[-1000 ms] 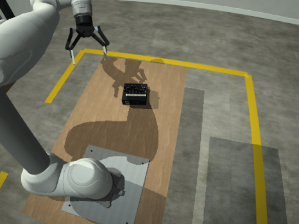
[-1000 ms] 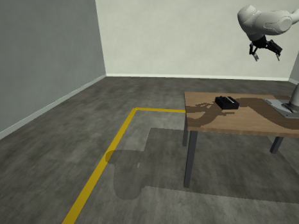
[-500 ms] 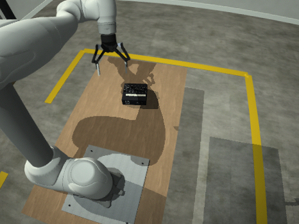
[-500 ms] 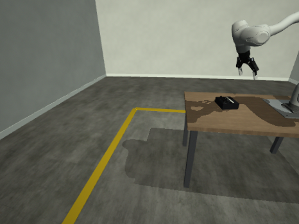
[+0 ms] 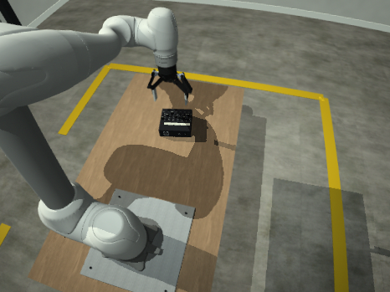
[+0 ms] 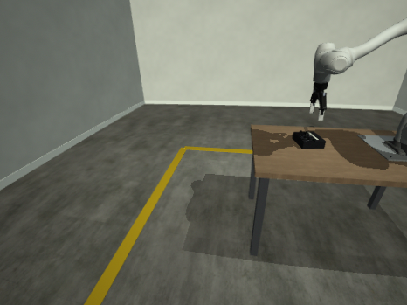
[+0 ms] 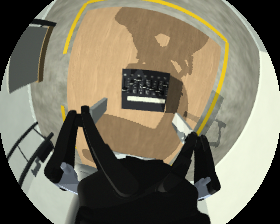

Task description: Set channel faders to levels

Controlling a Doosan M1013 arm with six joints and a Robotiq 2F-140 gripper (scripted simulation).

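The floor (image 6: 109, 162) is dark grey, marked with a yellow line (image 5: 259, 85) that runs around the work area.

The table (image 6: 306, 166) is a wooden top on dark legs. A large shadow of the arm lies across the top.

The arm (image 5: 63, 58) rises from a grey base plate (image 5: 167, 217) bolted at the near end of the table in the top view, and reaches out over the wood with its wrist pointing down.

The lighting desk (image 5: 176, 122) is a small black box standing flat near the middle of the table, well apart from the base plate. A pale strip runs across its top face — the tape; the writing on it is too small to read. The faders appear only as faint marks, and their levels cannot be told.

The gripper (image 5: 170, 97) hangs above the desk, clear of it in the exterior view. Its fingers (image 5: 154, 93) are spread to full width and hold nothing — no part touches the desk.
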